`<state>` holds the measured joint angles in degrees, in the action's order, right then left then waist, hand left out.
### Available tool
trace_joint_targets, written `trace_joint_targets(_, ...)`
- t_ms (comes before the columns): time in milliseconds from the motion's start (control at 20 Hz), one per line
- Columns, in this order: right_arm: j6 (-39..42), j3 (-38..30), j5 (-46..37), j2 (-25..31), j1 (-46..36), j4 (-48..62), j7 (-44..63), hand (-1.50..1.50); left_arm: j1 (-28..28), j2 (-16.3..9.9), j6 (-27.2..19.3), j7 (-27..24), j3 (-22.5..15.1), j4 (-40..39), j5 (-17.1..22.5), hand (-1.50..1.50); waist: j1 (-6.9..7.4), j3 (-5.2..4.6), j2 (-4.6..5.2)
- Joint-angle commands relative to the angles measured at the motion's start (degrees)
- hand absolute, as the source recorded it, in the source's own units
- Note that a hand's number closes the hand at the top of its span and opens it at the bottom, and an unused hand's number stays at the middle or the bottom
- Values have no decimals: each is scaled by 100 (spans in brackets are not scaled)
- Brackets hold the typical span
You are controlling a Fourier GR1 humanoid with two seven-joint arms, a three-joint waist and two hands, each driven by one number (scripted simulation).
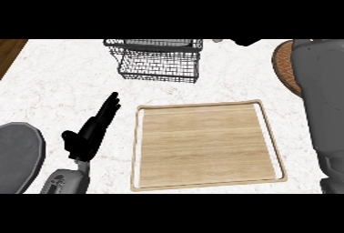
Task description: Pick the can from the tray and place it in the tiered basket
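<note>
The wooden tray (205, 182) lies on the marble counter at centre right, and nothing stands on it. The black wire tiered basket (160, 60) is at the back, left of centre. My left hand (91, 132) rests open on the counter just left of the tray, pointing toward the basket. My right forearm (322, 104) rises along the right edge. Only a dark bit of my right hand (246, 42) shows at the top, right of the basket. A small grey bit (218, 41) shows beside it; I cannot tell whether it is the can.
A brown round woven plate (285, 68) lies at the back right, partly hidden behind my right forearm. The counter's left edge (13, 57) runs diagonally at the top left, with dark wood beyond it. A grey rounded part (17, 154) fills the lower left.
</note>
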<state>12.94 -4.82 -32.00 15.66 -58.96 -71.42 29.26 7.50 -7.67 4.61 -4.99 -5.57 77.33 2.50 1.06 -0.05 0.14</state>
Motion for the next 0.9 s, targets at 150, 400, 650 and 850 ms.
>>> trace_joint_targets(150,-353,-154,-156,-380,-1751,1859,278,150,225,125,-104,-22,-24,-239,-167,0,84,-2,38)
trace_joint_targets(400,-947,-168,-299,-859,-2274,2921,58,150,-152,90,108,-313,-67,-156,-114,0,128,-4,50)
trace_joint_targets(650,-1216,-311,-397,-944,-2848,4131,-262,150,98,-27,289,-245,-1,-178,-49,0,251,-9,119)
trace_joint_targets(850,-1462,-418,-378,-1061,-2984,4676,-721,150,319,-93,269,-140,200,-323,21,0,275,-9,147)
